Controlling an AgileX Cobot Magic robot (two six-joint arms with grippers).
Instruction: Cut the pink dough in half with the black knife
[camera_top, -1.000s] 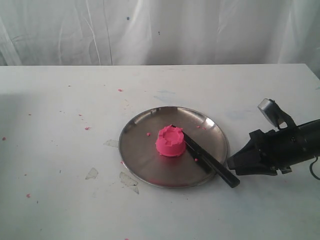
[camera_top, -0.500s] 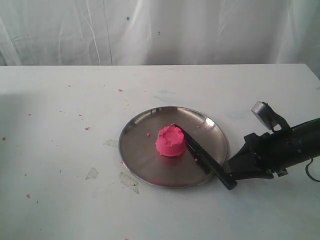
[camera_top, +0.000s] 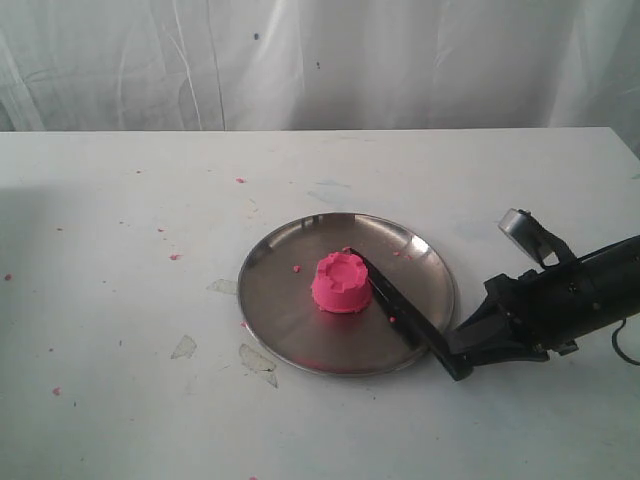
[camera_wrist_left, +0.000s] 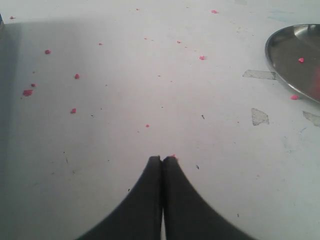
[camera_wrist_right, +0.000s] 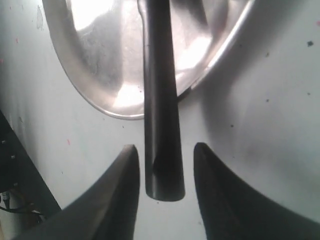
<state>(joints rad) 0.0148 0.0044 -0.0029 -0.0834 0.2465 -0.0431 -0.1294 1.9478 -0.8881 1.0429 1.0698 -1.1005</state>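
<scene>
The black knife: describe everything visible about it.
The black knife is slim and matte, with a pointed blade and straight handle. It lies diagonally on the steel plate, blade alongside the pink dough; contact unclear. Its handle crosses the rim and overhangs the table, where the open right gripper straddles its end, gaps both sides.

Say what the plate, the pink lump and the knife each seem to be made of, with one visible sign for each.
Plate: metal, likely steel, polished; it shows bright mirror-like glints.
Pink lump: soft putty or modelling dough, matt; its top edge is notched and uneven.
Knife: all black, smooth with a faint sheen; plastic or coated metal, cannot tell which.
</scene>
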